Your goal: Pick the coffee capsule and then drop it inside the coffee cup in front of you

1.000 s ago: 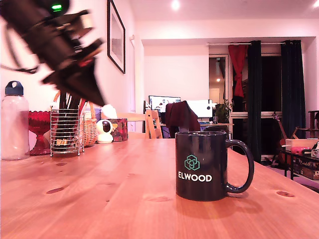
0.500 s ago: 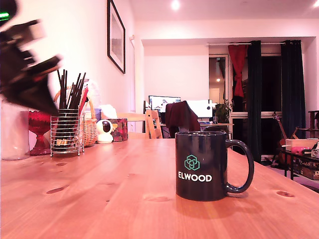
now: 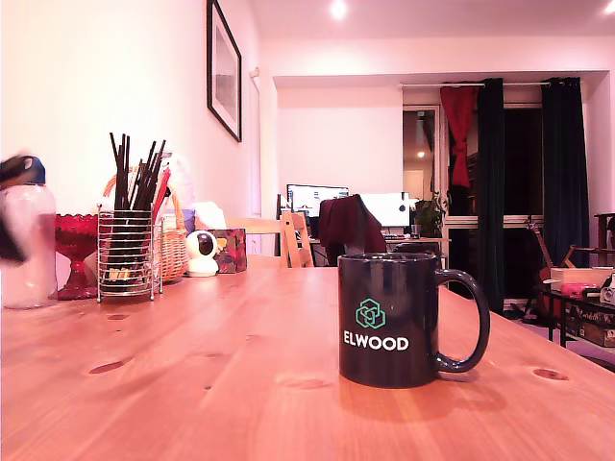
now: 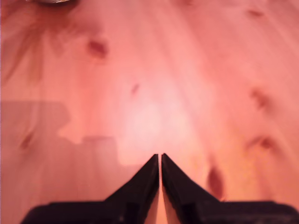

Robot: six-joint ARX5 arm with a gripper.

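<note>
Coffee capsule shows in neither view. One glossy black ceramic mug (image 3: 389,320) lettered "ELWOOD" stands right of centre on the knotty pine table (image 3: 192,384) in the exterior view. One black gripper (image 4: 160,158) hangs over bare wood, tips nearly touching, gripping nothing.

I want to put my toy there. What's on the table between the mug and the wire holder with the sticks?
Nothing: in the exterior view, only bare wooden table lies between the mug and the wire holder.
</note>
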